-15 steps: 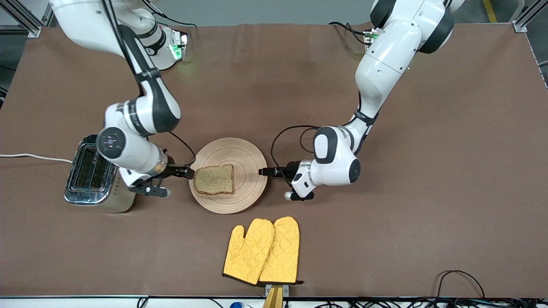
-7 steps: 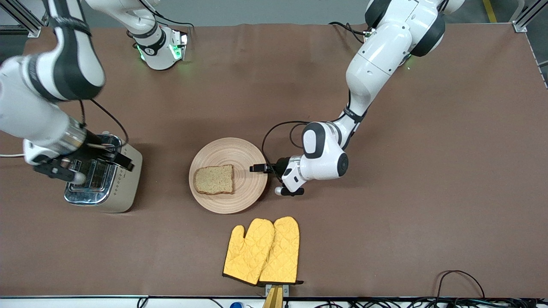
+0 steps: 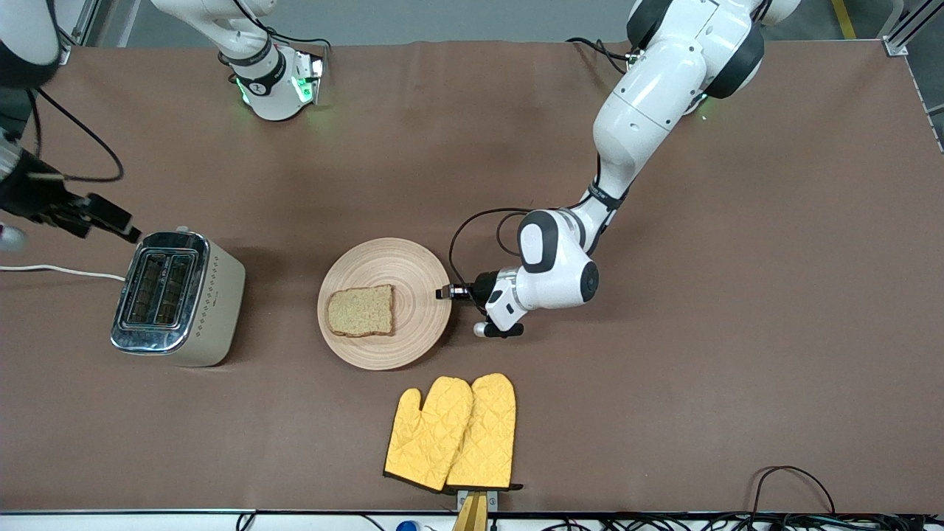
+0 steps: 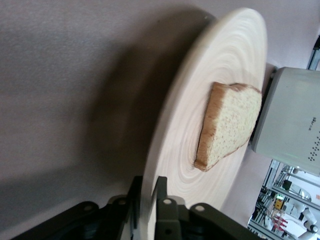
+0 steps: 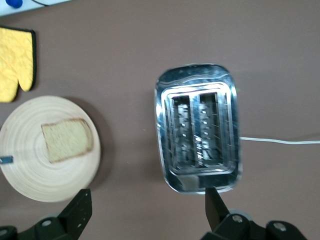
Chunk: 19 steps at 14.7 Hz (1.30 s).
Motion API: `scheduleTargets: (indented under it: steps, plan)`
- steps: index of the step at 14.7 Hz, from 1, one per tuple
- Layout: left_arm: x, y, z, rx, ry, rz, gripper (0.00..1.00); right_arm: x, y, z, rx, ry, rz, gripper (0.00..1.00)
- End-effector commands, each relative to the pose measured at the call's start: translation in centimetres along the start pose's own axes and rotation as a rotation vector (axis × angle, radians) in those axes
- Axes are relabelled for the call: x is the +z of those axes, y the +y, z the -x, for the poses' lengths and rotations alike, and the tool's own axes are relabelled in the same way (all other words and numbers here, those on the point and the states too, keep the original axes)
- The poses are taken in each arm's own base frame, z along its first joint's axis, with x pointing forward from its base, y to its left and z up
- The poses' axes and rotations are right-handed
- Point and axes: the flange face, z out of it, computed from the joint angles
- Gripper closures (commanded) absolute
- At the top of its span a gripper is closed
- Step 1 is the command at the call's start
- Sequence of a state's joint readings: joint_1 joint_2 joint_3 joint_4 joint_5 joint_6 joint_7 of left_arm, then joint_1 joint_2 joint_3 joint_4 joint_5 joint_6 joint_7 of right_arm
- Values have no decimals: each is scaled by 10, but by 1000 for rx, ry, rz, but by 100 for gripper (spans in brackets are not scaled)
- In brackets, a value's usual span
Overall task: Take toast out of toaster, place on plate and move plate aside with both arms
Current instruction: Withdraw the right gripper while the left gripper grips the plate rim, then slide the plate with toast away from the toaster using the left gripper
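Observation:
The toast (image 3: 361, 310) lies flat on the round light-wood plate (image 3: 413, 276) in the middle of the table. My left gripper (image 3: 442, 292) is low at the plate's edge toward the left arm's end and is shut on the rim. In the left wrist view the rim (image 4: 165, 150) runs between my left gripper's (image 4: 148, 182) two fingers, with the toast (image 4: 230, 125) farther in. My right gripper (image 3: 118, 221) is open and empty, up in the air over the table beside the toaster (image 3: 173, 295). The right wrist view shows my right gripper (image 5: 147, 200) open above the toaster (image 5: 197, 135), the plate (image 5: 30, 175) and the toast (image 5: 66, 140).
The chrome two-slot toaster stands toward the right arm's end, its slots empty, with a white cord (image 3: 59, 271) trailing off the table. Two yellow oven mitts (image 3: 451, 431) lie nearer the front camera than the plate.
My right gripper left the plate's edge and rose away past the toaster. My left gripper moved in onto the plate's rim. The plate slid slightly toward the right arm's end.

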State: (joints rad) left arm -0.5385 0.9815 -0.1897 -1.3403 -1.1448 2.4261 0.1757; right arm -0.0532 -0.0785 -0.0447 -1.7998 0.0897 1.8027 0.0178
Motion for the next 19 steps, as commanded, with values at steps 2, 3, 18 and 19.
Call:
scheduleTargets:
  steps: [2,3,18,19]
  plan:
    - [-16,3,-13,55,40,16,100,-31,-8,12,-60,-30,59,0]
    - [-30,2,-20,49,46,24,100,-41,-13,13,-77,-28,66,0]
    - [-392,-211,-92,183,-170,215,100,-62,6,8,-67,-6,152,0]
    - [-414,-233,-89,183,-166,200,100,-66,6,6,-65,0,145,0]
